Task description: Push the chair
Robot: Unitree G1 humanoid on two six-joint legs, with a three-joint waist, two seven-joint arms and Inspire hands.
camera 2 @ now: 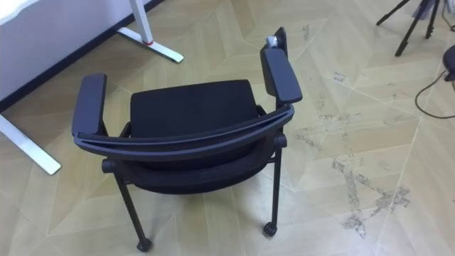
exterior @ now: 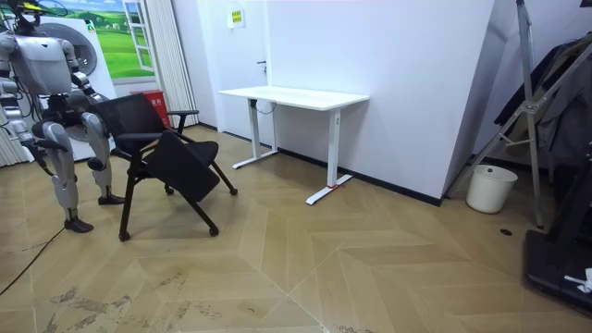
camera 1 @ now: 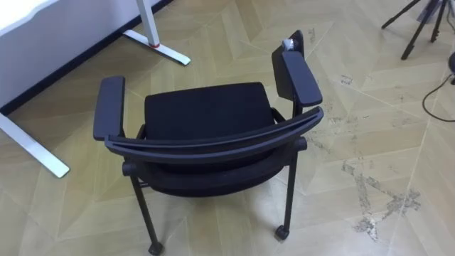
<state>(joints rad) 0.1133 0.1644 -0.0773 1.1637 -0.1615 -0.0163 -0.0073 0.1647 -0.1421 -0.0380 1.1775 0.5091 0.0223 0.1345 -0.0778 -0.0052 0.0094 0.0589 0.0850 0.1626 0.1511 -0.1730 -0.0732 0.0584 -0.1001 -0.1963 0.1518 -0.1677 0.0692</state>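
Observation:
A black chair (camera 1: 206, 107) with two padded armrests and small casters stands on the wooden floor right below me. Its curved backrest (camera 1: 213, 139) is the part nearest me, and the seat faces away toward the white desk (camera 1: 158, 43). In the room view I stand upright behind the chair (exterior: 166, 157), at the room view's left. My left hand (exterior: 92, 94) is close to the chair's back. My right hand (exterior: 7, 125) hangs at the picture's left edge.
The white desk (exterior: 296, 94) stands against the wall ahead, its feet (camera 1: 39, 153) reaching out over the floor left of the chair. A tripod (camera 1: 419, 21) and a dark cable (camera 1: 434, 99) are to my right. A white bin (exterior: 490, 188) is far off.

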